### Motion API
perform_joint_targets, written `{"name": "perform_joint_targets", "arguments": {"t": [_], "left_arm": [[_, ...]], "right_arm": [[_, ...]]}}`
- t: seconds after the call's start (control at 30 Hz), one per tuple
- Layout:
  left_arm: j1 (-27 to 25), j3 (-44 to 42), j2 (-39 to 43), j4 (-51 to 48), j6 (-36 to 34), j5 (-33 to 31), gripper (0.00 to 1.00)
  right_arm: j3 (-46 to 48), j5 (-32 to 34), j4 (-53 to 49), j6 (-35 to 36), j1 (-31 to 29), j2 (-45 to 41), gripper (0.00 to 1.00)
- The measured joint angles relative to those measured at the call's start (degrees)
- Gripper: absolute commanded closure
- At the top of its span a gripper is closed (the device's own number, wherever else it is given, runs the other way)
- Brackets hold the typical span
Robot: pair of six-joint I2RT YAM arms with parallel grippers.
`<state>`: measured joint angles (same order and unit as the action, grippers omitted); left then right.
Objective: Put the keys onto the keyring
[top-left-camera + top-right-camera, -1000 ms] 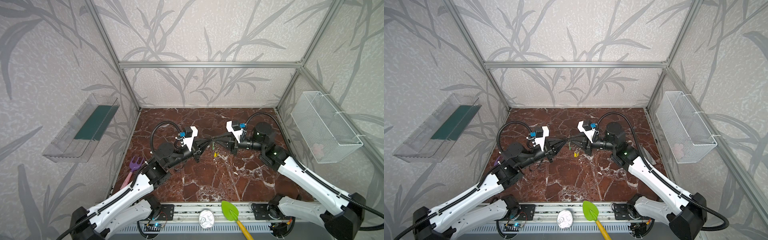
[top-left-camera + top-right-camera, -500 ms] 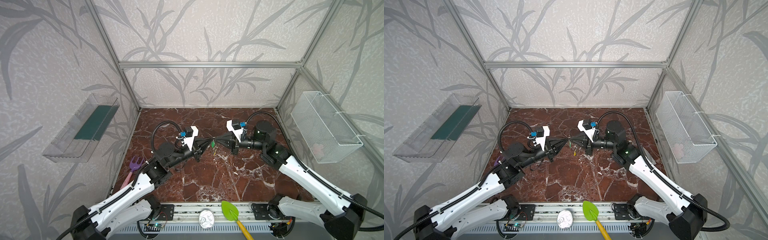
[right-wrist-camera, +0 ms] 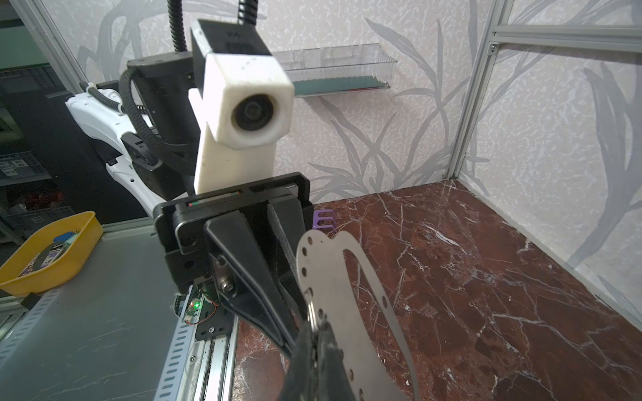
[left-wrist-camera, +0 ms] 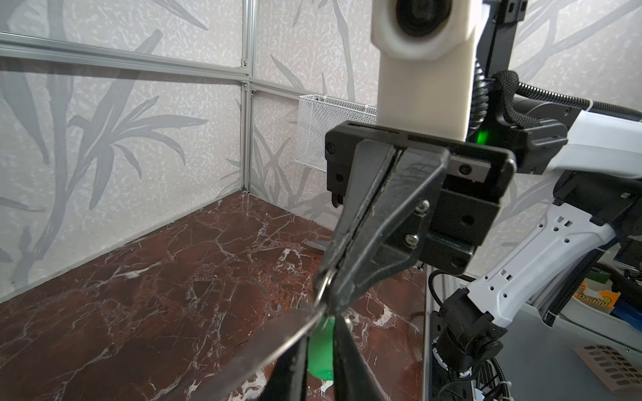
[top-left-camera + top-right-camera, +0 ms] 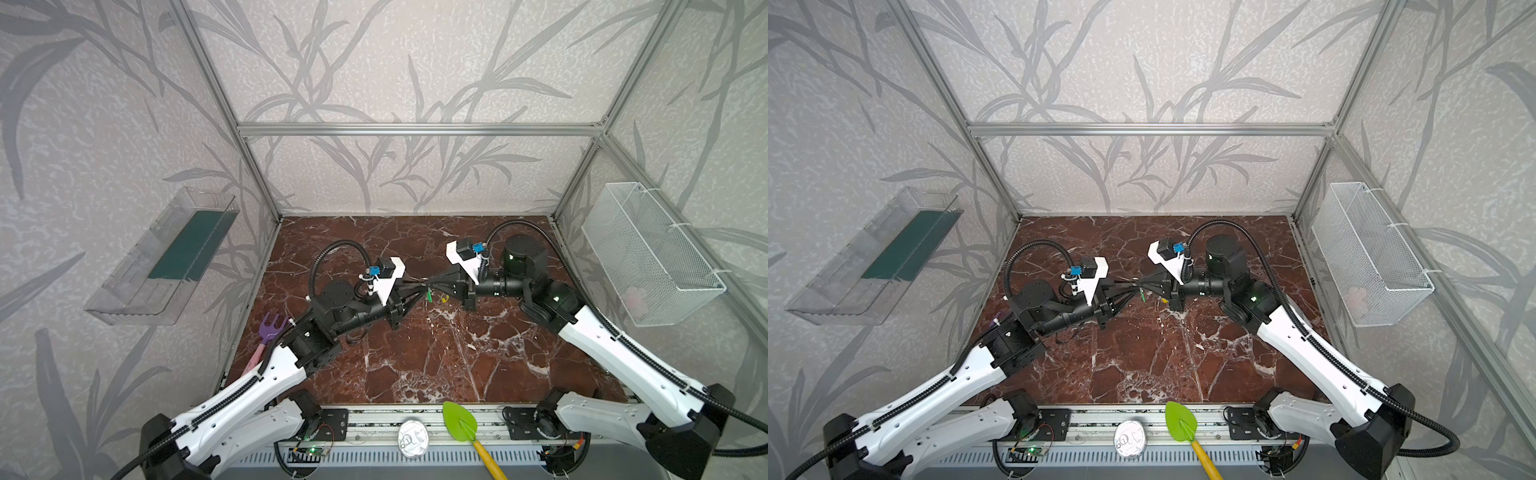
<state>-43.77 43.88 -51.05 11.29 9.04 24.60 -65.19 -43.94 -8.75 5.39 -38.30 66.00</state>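
Both grippers meet tip to tip above the middle of the floor. My right gripper (image 3: 314,333) is shut on the holed curved edge of the keyring (image 3: 330,277), a flat grey plate, where a thin wire ring passes. The plate shows edge-on (image 4: 243,357) in the left wrist view. My left gripper (image 4: 321,330) stands slightly open beside the plate, and the green tag (image 4: 321,361) of one of the keys shows through its gap. In both top views the green tag (image 5: 428,296) (image 5: 1143,296) and a yellow tag (image 5: 444,297) hang under the tips. The key blades are hidden.
A purple fork toy (image 5: 272,328) lies by the left wall. A green trowel (image 5: 459,422) and a round silvery lid (image 5: 412,434) rest on the front rail. A wire basket (image 5: 648,253) hangs on the right wall and a clear tray (image 5: 166,257) on the left wall.
My left jaws have parted a little and my right jaws have closed fully on the plate's edge. The hanging tags have shifted slightly; both arms stay almost in place.
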Motion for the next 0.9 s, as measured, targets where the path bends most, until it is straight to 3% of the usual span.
{"name": "perform_joint_targets", "arguments": {"t": [0.9], "left_arm": [[0.07,1.18,6.1,-10.97,-7.13,0.48,0.82]], "right_arm": [[-9.18,0.31,-14.43,6.73,-3.76,6.12,1.0]]}}
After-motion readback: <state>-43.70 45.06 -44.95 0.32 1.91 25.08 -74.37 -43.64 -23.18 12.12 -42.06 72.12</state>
